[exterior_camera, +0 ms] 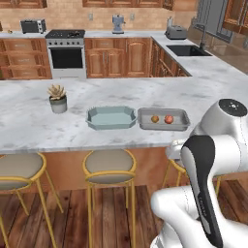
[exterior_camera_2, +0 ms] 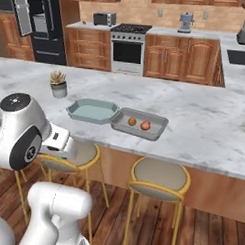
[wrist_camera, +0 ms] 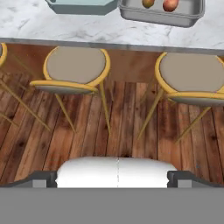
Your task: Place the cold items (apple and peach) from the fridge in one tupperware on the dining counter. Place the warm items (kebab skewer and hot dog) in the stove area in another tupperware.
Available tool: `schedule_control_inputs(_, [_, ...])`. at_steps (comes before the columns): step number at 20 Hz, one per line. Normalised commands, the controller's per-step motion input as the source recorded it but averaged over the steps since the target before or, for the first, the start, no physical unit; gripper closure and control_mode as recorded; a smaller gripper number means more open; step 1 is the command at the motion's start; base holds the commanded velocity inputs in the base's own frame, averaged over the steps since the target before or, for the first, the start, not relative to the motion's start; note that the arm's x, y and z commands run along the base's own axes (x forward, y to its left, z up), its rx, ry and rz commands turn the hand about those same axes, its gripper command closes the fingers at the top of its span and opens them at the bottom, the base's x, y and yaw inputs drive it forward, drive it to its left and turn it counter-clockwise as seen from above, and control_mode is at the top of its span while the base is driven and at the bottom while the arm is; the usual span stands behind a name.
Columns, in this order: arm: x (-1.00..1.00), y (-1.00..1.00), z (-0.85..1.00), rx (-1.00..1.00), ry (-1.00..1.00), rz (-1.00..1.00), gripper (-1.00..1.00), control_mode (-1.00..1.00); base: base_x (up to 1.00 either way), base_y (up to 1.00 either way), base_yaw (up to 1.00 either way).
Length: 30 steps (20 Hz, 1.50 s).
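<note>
On the dining counter point(exterior_camera: 29, 121) point(exterior_camera_2: 204, 127) lie two tupperwares side by side. The pale teal one point(exterior_camera: 111, 117) point(exterior_camera_2: 92, 111) point(wrist_camera: 81, 5) holds nothing. The greyish one point(exterior_camera: 180, 121) point(exterior_camera_2: 157, 126) point(wrist_camera: 186, 15) holds an orange peach point(exterior_camera: 155, 118) point(exterior_camera_2: 132, 122) point(wrist_camera: 148, 3) and a red apple point(exterior_camera: 168, 119) point(exterior_camera_2: 145, 126) point(wrist_camera: 169, 4). My gripper point(wrist_camera: 112, 179) is open and empty, low in front of the counter, looking at the stools and floor. The stove point(exterior_camera: 65, 53) point(exterior_camera_2: 128, 47) stands at the back wall and the fridge point(exterior_camera_2: 45, 27) at far left. The kebab skewer and hot dog are out of view.
A small potted plant point(exterior_camera: 58, 98) point(exterior_camera_2: 59, 84) stands left of the teal tray. Yellow-framed stools point(exterior_camera: 109, 164) point(exterior_camera_2: 159, 177) point(wrist_camera: 76, 65) line the counter's near side over a wooden floor. A sink point(exterior_camera: 186, 50) sits in the right-hand countertop, a toaster point(exterior_camera: 33, 25) left of the stove.
</note>
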Motion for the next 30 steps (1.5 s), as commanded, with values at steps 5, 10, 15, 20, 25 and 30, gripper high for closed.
schedule_control_inputs(5, [0.00, 0.00, 0.00, 0.00, 0.00, 0.00, -1.00, 1.00, -0.61, 0.93, 0.04])
schedule_control_inputs(10, [0.00, 0.00, 0.00, 0.00, 0.00, 0.00, -1.00, 1.00, -0.33, 1.00, 0.00])
schedule_control_inputs(15, [0.00, 0.00, 0.00, 0.00, 0.00, 0.00, -1.00, 1.00, 0.00, 1.00, 0.00])
schedule_control_inputs(20, [0.00, 0.00, 0.00, 0.00, 0.00, 0.00, -1.00, 1.00, 0.04, 1.00, 0.00])
schedule_control_inputs(25, [0.00, 0.00, 0.00, 0.00, 0.00, 0.00, -1.00, 1.00, 0.14, 1.00, 0.00])
schedule_control_inputs(30, [0.00, 0.00, 0.00, 0.00, 0.00, 0.00, -1.00, 1.00, 0.21, 1.00, 0.00])
